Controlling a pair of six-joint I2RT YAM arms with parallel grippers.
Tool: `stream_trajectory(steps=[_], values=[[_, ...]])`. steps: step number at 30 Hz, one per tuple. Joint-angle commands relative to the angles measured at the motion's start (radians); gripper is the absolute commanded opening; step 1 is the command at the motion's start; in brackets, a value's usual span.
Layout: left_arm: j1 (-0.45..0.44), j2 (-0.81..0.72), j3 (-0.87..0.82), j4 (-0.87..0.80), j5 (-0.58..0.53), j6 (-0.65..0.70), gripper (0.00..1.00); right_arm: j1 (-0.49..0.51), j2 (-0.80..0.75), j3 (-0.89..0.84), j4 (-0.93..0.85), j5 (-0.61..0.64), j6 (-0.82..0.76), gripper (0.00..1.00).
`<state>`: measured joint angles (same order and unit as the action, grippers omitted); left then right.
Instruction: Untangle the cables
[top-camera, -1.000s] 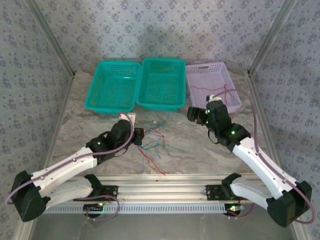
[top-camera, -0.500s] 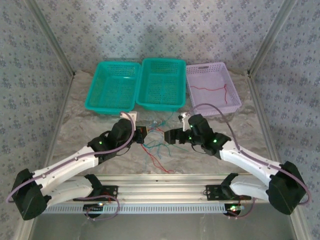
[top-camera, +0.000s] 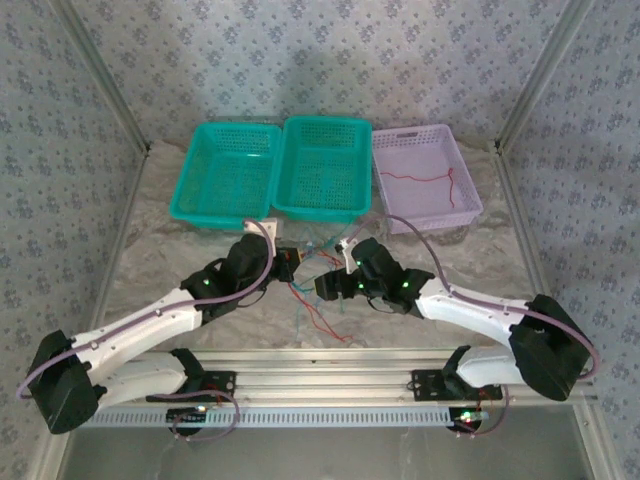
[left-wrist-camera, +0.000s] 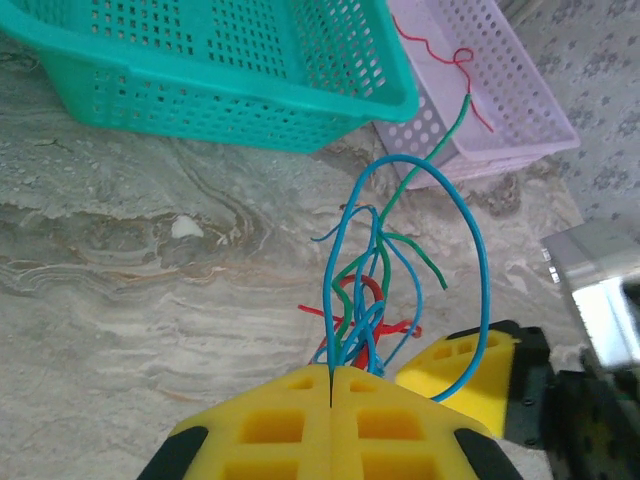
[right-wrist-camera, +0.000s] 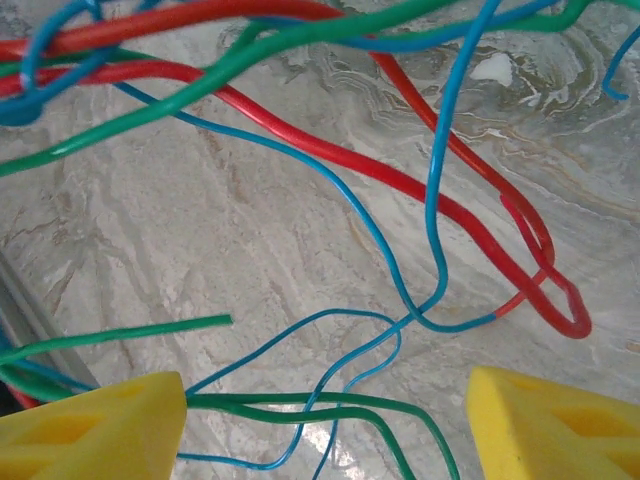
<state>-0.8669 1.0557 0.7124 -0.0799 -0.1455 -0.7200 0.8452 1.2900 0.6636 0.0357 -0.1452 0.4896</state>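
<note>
The cables (top-camera: 318, 292) are a tangle of thin red, blue and green wires on the marble table between the two arms. My left gripper (top-camera: 288, 263) is shut on a bunch of them; in the left wrist view blue, green and red cables (left-wrist-camera: 372, 300) rise out of the seam of its shut yellow pads (left-wrist-camera: 330, 385). My right gripper (top-camera: 326, 287) is open just right of the tangle. In the right wrist view green and blue cables (right-wrist-camera: 330, 405) run across the gap between its fingertips (right-wrist-camera: 325, 425). A looped red cable (right-wrist-camera: 450, 210) lies beyond them.
Two teal baskets (top-camera: 192, 185) (top-camera: 322, 213) and a purple basket (top-camera: 472, 195) stand in a row at the back. A single red cable (top-camera: 425, 180) lies in the purple basket. The metal rail (top-camera: 320, 362) with the arm bases borders the near edge.
My right arm has swung left and down from the purple basket to the tangle, its jaws narrowing a little. My left gripper stays shut on the bunch, shifted slightly up and right.
</note>
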Motion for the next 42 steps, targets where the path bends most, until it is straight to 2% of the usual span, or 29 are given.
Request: stream_trajectory(steps=[1,5,13,18,30,34,42], values=[[-0.012,0.009,0.034,0.069,0.012,-0.024,0.0,0.013,0.032,0.03,0.052,0.046,-0.002,0.73],[-0.028,0.007,0.032,0.087,0.015,-0.028,0.0,0.015,0.063,0.043,0.06,0.123,0.01,0.66],[-0.053,-0.009,-0.008,0.123,0.014,-0.056,0.0,0.011,0.063,0.044,0.105,0.243,0.058,0.59],[-0.055,-0.017,-0.027,0.14,0.017,-0.071,0.0,0.005,0.053,0.039,0.139,0.249,0.064,0.52],[-0.057,-0.082,-0.033,0.101,-0.013,-0.055,0.0,-0.006,0.014,-0.006,0.135,0.272,0.058,0.11],[-0.057,-0.105,-0.032,0.075,-0.034,-0.041,0.0,-0.024,-0.033,-0.032,0.11,0.297,0.054,0.01],[-0.056,-0.126,0.0,-0.007,-0.074,0.003,0.0,-0.118,-0.144,-0.074,0.007,0.332,0.059,0.0]])
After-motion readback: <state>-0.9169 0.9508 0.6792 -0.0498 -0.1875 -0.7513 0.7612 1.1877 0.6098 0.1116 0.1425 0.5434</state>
